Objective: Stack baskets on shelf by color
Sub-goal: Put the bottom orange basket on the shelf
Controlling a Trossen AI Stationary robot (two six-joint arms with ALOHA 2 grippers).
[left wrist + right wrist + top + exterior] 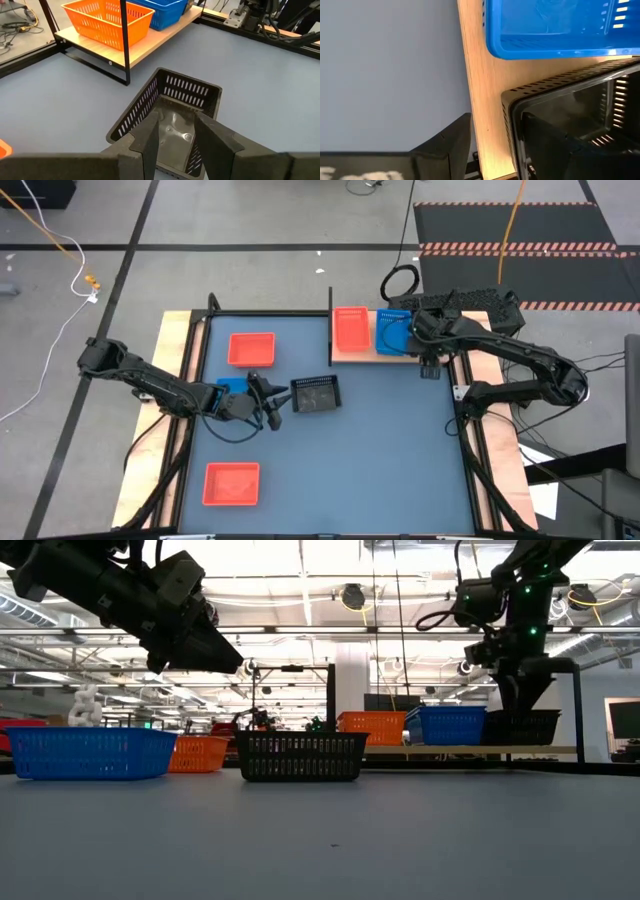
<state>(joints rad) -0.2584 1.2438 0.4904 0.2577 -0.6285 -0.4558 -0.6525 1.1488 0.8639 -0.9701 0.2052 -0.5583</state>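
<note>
My left gripper (266, 406) (175, 132) hangs open above the near-left end of a lone black basket (315, 393) (172, 107), which stands flat on the blue table, and touches nothing. The shelf (360, 357) carries a red-orange basket (350, 328), a blue basket (393, 332) and a black basket (522, 727) (570, 100). My right gripper (428, 358) (497, 122) is open over that black basket's wall, one finger outside and clear of it, one inside. Another blue basket (232, 387) sits under my left arm. Two red-orange baskets (251, 348) (231, 483) lie on the table.
The shelf's thin black post (330, 325) stands between the shelf and the table's middle. Black frame rails and wood strips (172, 380) edge the table. Open blue tabletop (380, 450) lies toward the near right.
</note>
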